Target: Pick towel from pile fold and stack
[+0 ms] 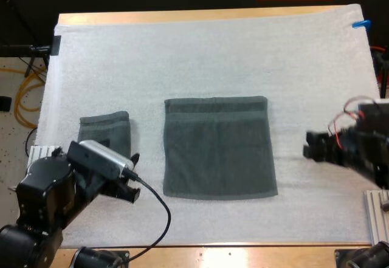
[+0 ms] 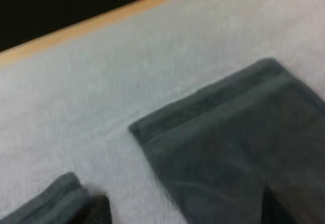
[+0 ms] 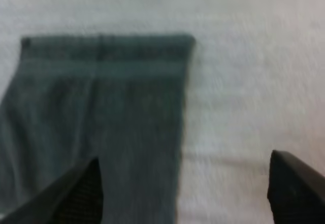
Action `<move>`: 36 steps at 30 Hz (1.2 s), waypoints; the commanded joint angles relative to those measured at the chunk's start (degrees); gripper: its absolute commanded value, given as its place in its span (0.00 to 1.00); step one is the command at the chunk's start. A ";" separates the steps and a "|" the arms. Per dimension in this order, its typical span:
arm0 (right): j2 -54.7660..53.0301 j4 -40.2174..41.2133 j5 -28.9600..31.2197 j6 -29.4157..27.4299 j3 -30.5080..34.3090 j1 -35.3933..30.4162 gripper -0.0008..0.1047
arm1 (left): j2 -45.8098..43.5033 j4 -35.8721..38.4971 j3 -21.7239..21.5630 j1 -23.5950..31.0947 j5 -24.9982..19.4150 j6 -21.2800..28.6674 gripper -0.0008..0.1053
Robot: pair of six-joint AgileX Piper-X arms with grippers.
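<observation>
The middle towel [image 1: 219, 149], soft, light and limp, I judge best pinched at its near corners; my left gripper [image 1: 134, 177] and right gripper [image 1: 306, 145] are both spread, empty.

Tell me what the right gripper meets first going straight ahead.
Probably the right edge of the flat towel; the right gripper points at it across bare mat. Height unclear; it might pass over.

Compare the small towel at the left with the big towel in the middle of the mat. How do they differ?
The small towel is folded into a compact piece; the big towel lies spread out flat. The big towel covers far more of the white mat than the small towel. Both are dark grey-green and lie apart.
</observation>
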 commanded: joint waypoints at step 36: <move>24.17 -48.89 -34.12 21.66 39.99 -0.06 0.63 | -0.38 -2.23 18.75 0.06 7.56 -3.08 0.56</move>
